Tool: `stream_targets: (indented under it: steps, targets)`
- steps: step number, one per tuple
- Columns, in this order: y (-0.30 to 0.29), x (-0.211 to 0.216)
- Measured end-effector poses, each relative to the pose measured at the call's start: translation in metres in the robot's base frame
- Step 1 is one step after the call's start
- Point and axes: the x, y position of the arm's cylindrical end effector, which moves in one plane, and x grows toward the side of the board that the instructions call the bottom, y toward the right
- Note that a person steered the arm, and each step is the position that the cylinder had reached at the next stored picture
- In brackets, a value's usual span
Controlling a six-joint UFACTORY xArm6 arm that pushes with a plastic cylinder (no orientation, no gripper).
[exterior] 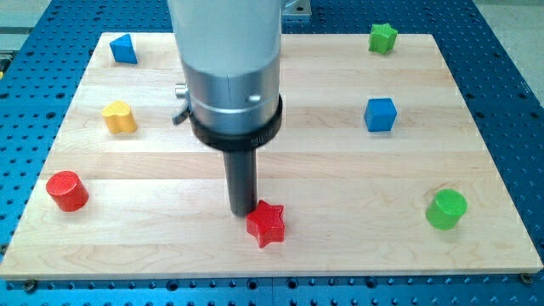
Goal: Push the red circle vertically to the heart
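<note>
The red circle (66,190), a short cylinder, stands near the board's left edge, low in the view. The yellow heart (120,117) lies above it and a little to its right. My tip (243,212) is at the lower middle of the board, far to the right of both. It sits right next to the upper left side of a red star (267,223); I cannot tell whether they touch.
A blue triangle (124,49) lies at the top left, a green star (382,37) at the top right, a blue cube (380,115) at the right, a green cylinder (446,209) at the lower right. The wooden board (340,170) rests on a blue perforated table.
</note>
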Motion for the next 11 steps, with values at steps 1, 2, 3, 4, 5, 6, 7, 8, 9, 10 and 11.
stream_targets:
  steps: [1,2,3,4,5,6,7,8,9,10,11]
  targets:
    - [0.011,-0.056]
    - [-0.098,-0.115]
    - [-0.149,-0.105]
    - [-0.185,-0.090]
    - [-0.206,-0.061]
    - [-0.247,-0.050]
    - [-0.241,-0.017]
    - [-0.212,0.002]
    - [-0.200,0.005]
    - [-0.196,-0.021]
    - [-0.169,-0.024]
